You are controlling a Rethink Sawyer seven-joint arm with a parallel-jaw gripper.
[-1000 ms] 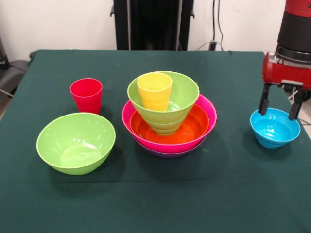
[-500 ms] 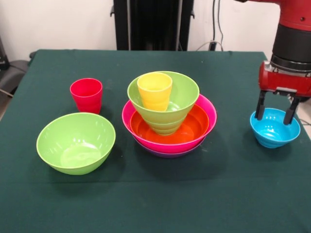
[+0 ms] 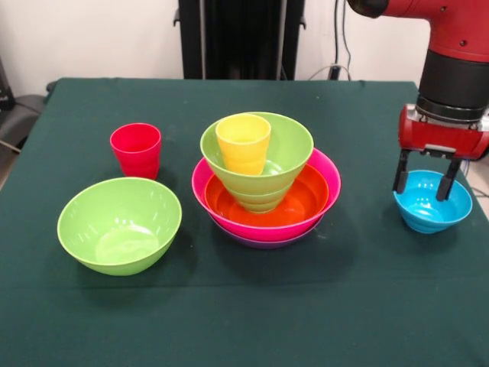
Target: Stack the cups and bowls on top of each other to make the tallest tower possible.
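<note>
On the green desk (image 3: 229,321) the tower (image 3: 263,191) stands about in the middle. At its bottom a purple bowl (image 3: 263,241) shows only as a thin rim, and in it sits the hot pink bowl (image 3: 330,183). The orange bowl (image 3: 306,200) lies inside the pink one. Above the orange bowl a stack of lime green bowls (image 3: 286,157) rises, and the yellow cup (image 3: 243,144) stands upright inside the top one, toward its left side.

The red cup (image 3: 136,150) stands alone and upright on the desk, left of the tower and a little toward the far edge. Another large lime green bowl (image 3: 119,224) rests nearer the front edge, in front of the red cup and close to it, but not touching the tower.

Near the right edge of the desk is the small sky blue bowl (image 3: 432,202), well apart from the tower. The red and black arm comes down from above, and the tool (image 3: 425,176) hangs over this bowl. Its two black fingers (image 3: 400,173) are spread apart, released. One finger is at the left rim and the other reaches down over the inside of the bowl. I cannot tell if the fingers touch the bowl.
</note>
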